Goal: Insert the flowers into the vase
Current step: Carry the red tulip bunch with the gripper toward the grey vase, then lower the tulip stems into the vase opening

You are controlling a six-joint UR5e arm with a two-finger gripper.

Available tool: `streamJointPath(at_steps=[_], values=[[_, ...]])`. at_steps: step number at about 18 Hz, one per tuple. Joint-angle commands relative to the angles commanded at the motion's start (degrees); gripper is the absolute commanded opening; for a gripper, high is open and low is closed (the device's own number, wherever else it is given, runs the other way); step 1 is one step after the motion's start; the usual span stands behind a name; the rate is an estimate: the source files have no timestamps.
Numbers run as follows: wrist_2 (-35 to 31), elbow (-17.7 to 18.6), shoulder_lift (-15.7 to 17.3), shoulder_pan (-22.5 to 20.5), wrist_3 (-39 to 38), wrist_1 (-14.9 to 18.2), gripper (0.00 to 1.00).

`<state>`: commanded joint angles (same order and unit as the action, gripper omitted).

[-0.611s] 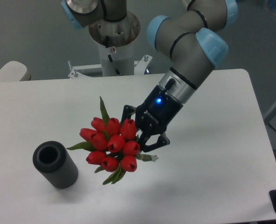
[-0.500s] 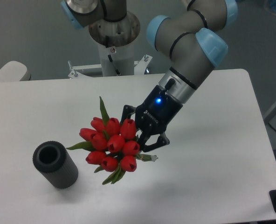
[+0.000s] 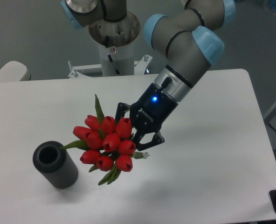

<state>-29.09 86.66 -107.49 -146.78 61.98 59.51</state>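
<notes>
White table, gripper clamped on flowers — tulips aloft, near vase

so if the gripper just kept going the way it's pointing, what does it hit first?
Probably the table. The gripper, shut on the flowers, points down and toward image-left. The vase sits further left along that line, but depth is unclear from one view, so contact there is uncertain.

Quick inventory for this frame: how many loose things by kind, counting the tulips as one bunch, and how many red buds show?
Flowers, one bunch held in the gripper: 1
Red buds visible in the bunch: 10
Vase, dark grey, standing on the table: 1
Total loose things: 2
</notes>
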Motion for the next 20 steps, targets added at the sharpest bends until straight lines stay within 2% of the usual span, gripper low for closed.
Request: streamJointPath(at_steps=[8,13,18,20], values=[[1.14,0.61,0.26,3.60,-13.54,-7.38,0.34],[1.76,0.35,0.18,6.23,-14.87,-10.90,0.34],[1.85,-0.18,0.44,8.35,-17.77,-11.43,0.34],[1.94,-0.26,0.44,10.62,-17.68,-13.44,0.33]])
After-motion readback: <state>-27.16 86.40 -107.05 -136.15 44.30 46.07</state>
